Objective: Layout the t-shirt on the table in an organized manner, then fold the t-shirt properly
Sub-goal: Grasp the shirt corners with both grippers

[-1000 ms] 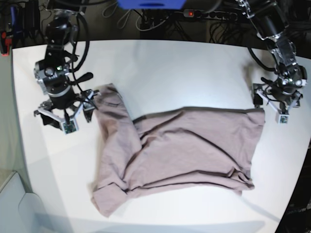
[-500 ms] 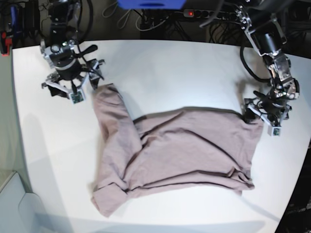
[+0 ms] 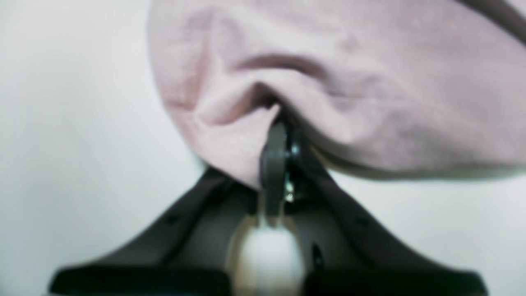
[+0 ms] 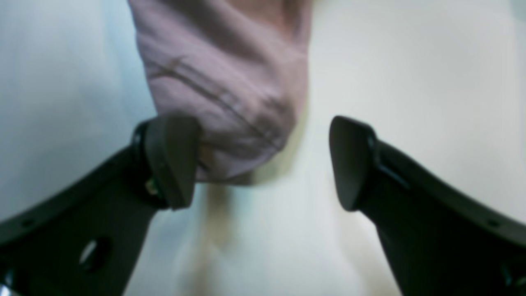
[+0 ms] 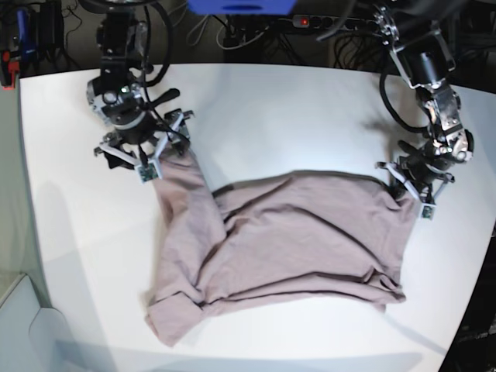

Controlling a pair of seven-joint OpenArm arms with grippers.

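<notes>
The t-shirt (image 5: 279,248) lies crumpled across the middle of the table (image 5: 279,108), and the step in hand looks like taking hold of two corners so the cloth can be drawn out flat. The left gripper (image 3: 273,123) is clenched on a fold at the shirt's edge, its jaws pressed together with a tuck of cloth between them. The right gripper (image 4: 263,164) stands wide apart over the other end, where one finger (image 4: 170,160) is above a rounded, bunched corner and the other is well clear, over bare table. To do this well, the right gripper would probably need to shift sideways so the bunch sits between both fingers before closing, and then both arms should pull apart gently and evenly. The cloth is soft, matte, dusty mauve cotton, heavily creased with long diagonal wrinkles and rolled edges. The table is smooth, white and hard.
</notes>
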